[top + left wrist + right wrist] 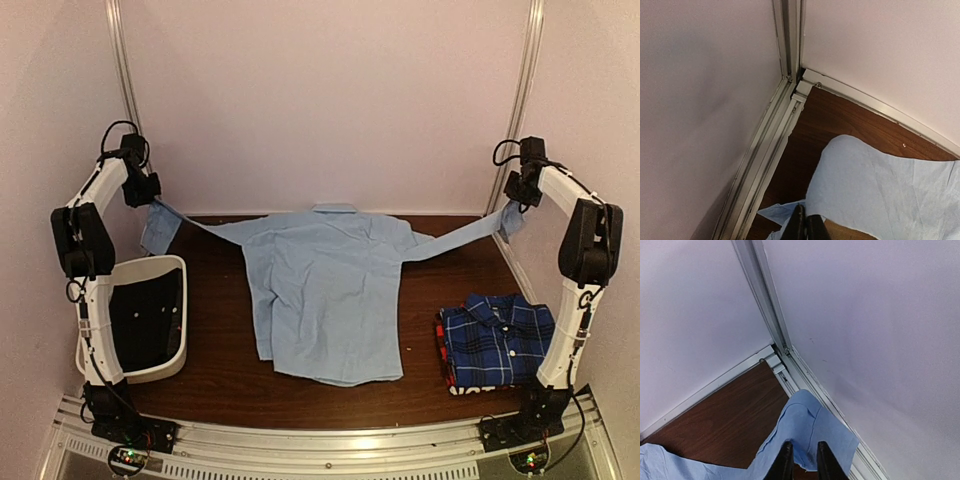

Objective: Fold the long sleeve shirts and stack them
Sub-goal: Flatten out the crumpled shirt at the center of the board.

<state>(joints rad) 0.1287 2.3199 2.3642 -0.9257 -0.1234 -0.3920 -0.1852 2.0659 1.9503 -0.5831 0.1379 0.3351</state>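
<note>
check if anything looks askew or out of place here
Nothing looks spilled or damaged. The light blue shirt lies rumpled, and its bottom hem is uneven, sitting higher on the side nearer the bin. Both sleeves are stretched outward and held up by the arms' jaws.

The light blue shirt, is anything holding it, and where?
Yes: left fingers pinch the light blue shirt at one sleeve end, right fingers at the other.

pale walls [320, 100] enclose a dark wood tabletop [220, 380]; aluminium rails [122, 60] climb both back corners and line the near edge.
</note>
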